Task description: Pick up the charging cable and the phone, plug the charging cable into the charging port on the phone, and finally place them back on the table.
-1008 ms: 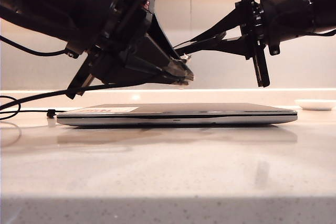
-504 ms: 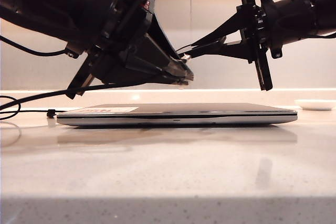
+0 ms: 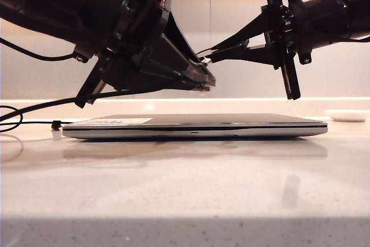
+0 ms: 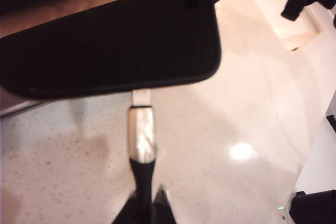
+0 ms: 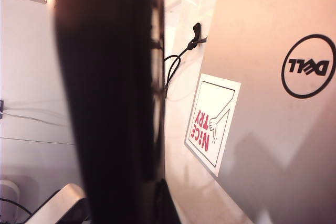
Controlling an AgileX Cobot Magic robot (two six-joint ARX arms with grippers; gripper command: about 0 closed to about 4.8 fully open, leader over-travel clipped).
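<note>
I log, from the left: left gripper above the laptop, jaws clamped on the charging cable, plug tip at the phone edge. Right gripper pinches the phone aloft over the table.

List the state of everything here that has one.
left gripper: fingers shut on the charging cable, just behind its plug.
right gripper: shut on the phone, held above the laptop.
charging cable: plug tip meets the phone's edge; seating unclear.
laptop: closed, flat on the table.
</note>
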